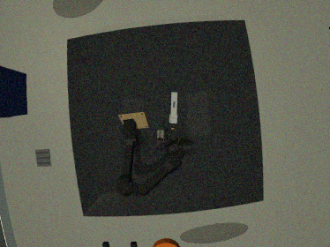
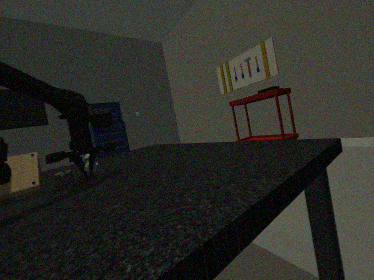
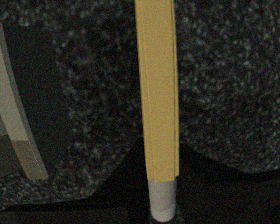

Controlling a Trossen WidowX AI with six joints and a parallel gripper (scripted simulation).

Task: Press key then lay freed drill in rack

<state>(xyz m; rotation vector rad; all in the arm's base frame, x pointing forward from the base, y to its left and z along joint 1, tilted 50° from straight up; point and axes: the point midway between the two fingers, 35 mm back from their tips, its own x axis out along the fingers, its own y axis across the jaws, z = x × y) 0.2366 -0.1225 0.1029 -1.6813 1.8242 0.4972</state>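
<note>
A long white holder [image 1: 174, 98] lies on the dark table, with a small grey mark on its top that may be the key. A yellow drill [image 1: 172, 128] [image 3: 157, 85] with a grey end shows just below the holder's near end in the top view. My gripper [image 1: 172, 135] [image 2: 90, 175] [image 3: 152, 142] is shut on the yellow drill near its grey end. The drill's far end is outside the wrist view, so whether it is still inside the holder cannot be told. A small pale grey block [image 1: 160, 134] [image 3: 12, 117], possibly the rack, stands left of the gripper.
A wooden plate [image 1: 141, 120] [image 2: 31, 174] lies under the arm's base at the left. The arm bends around the near side of the table [image 1: 212, 168] [image 2: 200, 200]. A red cart [image 2: 260, 96] and a blue cabinet [image 2: 112, 130] stand beyond the table.
</note>
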